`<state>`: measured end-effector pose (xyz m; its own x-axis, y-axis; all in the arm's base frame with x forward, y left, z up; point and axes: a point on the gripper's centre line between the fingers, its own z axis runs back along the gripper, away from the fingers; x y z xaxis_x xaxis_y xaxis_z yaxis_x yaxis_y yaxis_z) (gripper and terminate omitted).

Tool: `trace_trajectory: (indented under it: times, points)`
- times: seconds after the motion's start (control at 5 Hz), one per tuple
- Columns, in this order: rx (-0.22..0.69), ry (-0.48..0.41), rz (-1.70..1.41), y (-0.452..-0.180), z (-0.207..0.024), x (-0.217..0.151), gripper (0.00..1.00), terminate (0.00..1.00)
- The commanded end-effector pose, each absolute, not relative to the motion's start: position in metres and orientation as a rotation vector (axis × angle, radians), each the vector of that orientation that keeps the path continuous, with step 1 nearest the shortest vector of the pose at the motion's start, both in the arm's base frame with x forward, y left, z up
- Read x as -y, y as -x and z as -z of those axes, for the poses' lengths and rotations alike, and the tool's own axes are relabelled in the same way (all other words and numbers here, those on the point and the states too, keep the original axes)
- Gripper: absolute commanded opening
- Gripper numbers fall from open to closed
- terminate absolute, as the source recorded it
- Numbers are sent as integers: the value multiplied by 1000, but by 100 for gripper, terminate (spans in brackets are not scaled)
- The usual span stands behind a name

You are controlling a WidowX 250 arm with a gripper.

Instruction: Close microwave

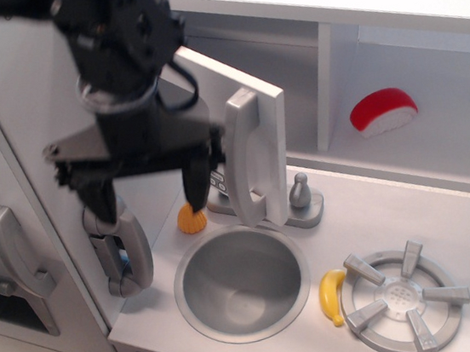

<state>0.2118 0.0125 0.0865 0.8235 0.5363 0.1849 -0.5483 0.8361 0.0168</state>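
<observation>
View: observation.image, the only one.
End effector (pixel 147 189): black, hanging from the arm at upper left; its two fingers (pixel 194 181) are spread wide and hold nothing.
Microwave (pixel 229 112): white box behind and right of the end effector; its door stands open, swung out toward the camera, edge-on just right of the end effector.
Handle (pixel 245 159): tall, grey, on the door's front edge, just right of the right-hand finger; whether the finger touches the door cannot be told.
Button strip (pixel 218 182): small, grey, partly seen between the finger and the handle.
Phone (pixel 122 246): grey handset on the white side panel, directly below the end effector, its top hidden behind the left-hand finger.
Orange piece (pixel 191 219): small, ribbed, on the worktop (pixel 446 219) just below the right-hand finger tip.
Sink (pixel 241 283): round, metal, below and right of the end effector.
Tap (pixel 303 200): grey, right of the door handle, behind the sink.
Banana (pixel 332 296): yellow, lower right, between sink and burner (pixel 397 298).
Red item (pixel 382 111): red and white, in the shelf recess far right of the end effector.
Lower handle (pixel 21 262): grey, on the panel left of and below the end effector.
</observation>
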Motion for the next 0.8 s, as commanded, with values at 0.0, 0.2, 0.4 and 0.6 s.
trace_trajectory:
  times: [0.0, 0.2, 0.4, 0.6]
  points:
    - [243, -87, -715, -255, -93, -14, 100, 0]
    - [245, -79, -711, -264, -96, -4, 100, 0]
    - [297, -48, -685, -274, -106, 0, 100, 0]
    - [449, 13, -629, -282, -113, -1, 100, 0]
